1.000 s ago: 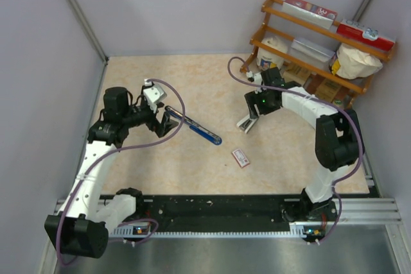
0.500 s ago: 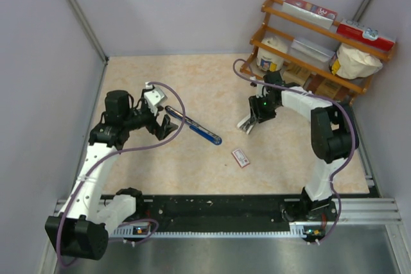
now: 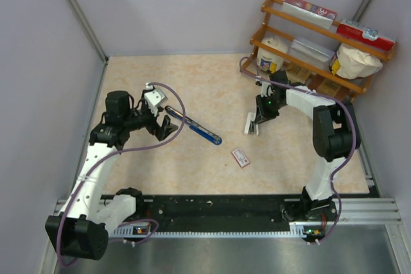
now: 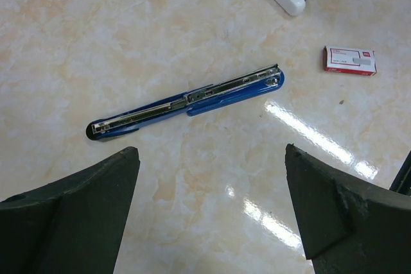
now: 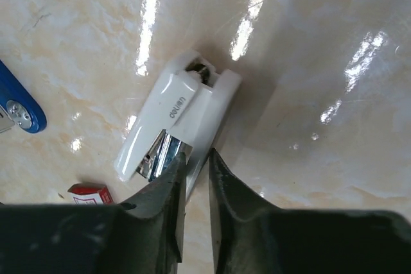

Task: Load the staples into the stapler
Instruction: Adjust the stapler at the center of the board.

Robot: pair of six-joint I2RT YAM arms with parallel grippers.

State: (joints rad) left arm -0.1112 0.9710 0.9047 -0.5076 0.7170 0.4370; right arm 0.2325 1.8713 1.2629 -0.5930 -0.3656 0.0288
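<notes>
The blue stapler (image 3: pixel 192 126) (image 4: pixel 192 97) lies folded out flat on the marbled table, its metal channel facing up. My left gripper (image 3: pixel 168 126) (image 4: pixel 210 152) hovers wide open just near of it, touching nothing. A closed red-and-white staple box (image 3: pixel 240 157) (image 4: pixel 349 60) (image 5: pixel 90 193) lies to the stapler's right; the staples themselves are hidden. Further right, my right gripper (image 3: pixel 258 119) (image 5: pixel 196 155) has its jaws drawn narrow onto the base plate of a white stapler (image 3: pixel 250 123) (image 5: pixel 173 126) that lies on its side.
A wooden rack (image 3: pixel 308 36) with boxes, a tub and bags stands at the back right, close behind the right arm. Grey walls enclose the table on three sides. A black rail (image 3: pixel 218 206) runs along the near edge.
The right jaws have narrowed from wide apart onto the white stapler's base, and that stapler has turned more upright in the top view. The left arm and blue stapler have not moved.
</notes>
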